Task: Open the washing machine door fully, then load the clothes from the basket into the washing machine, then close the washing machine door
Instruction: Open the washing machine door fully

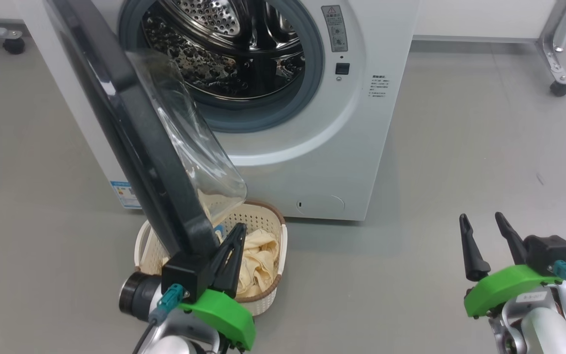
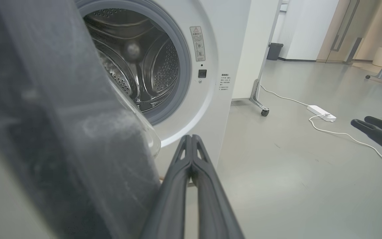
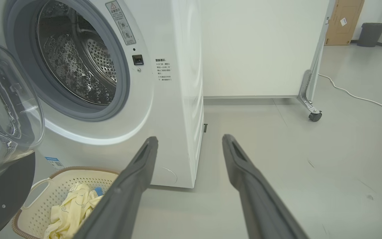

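Note:
The white washing machine [image 1: 352, 147] stands ahead with its steel drum [image 1: 224, 44] exposed. The washing machine door [image 1: 130, 123] hangs partly swung out on the left, its glass bowl [image 1: 194, 147] over the basket [image 1: 268, 221]. Pale yellow clothes [image 1: 258, 260] lie in the basket, partly hidden by the door. My left gripper [image 1: 236, 236] is shut on nothing, its fingers just inside the door's lower rim, above the basket. The door [image 2: 61, 132] looms close on the left of the left wrist view. My right gripper [image 1: 482, 217] is open, low over the floor to the right, away from the machine.
A white power strip [image 2: 322, 113] and its cable lie on the grey floor right of the machine. A partition's castor leg [image 1: 560, 83] stands at the back right. Another castor [image 1: 13, 44] is at the back left. Open floor lies between my right gripper and the machine.

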`<state>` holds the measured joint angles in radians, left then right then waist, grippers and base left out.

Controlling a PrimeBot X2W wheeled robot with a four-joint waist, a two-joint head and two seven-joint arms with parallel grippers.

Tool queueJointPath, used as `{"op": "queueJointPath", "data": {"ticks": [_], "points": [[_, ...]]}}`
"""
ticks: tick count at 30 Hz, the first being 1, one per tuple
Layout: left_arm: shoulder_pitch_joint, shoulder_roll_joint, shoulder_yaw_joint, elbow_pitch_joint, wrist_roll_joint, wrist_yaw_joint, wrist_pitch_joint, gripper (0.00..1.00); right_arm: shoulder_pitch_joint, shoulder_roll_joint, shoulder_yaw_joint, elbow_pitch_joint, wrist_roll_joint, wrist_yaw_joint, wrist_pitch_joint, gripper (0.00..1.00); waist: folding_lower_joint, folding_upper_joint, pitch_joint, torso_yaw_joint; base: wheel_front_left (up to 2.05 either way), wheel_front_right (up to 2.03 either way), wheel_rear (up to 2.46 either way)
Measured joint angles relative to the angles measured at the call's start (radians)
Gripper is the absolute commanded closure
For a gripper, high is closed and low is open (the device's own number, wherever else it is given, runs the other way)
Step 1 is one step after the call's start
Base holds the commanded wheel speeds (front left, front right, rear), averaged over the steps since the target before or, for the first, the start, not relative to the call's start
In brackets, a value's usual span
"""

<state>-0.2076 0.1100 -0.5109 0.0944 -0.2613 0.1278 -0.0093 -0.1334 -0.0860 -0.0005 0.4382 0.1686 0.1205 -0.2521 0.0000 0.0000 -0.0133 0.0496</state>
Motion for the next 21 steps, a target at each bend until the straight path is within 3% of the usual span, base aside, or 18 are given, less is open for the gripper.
{"op": "queueJointPath", "data": {"ticks": [21], "points": [[0.024, 0.016, -0.008, -0.037, -0.015, 0.015, 0.011, 1.0, 0.003, 0.002, 0.006, 0.0, 0.006, 0.0, 0.0, 0.0, 0.0, 0.0, -0.006, 0.093, 0.0, 0.0, 0.0]]}}
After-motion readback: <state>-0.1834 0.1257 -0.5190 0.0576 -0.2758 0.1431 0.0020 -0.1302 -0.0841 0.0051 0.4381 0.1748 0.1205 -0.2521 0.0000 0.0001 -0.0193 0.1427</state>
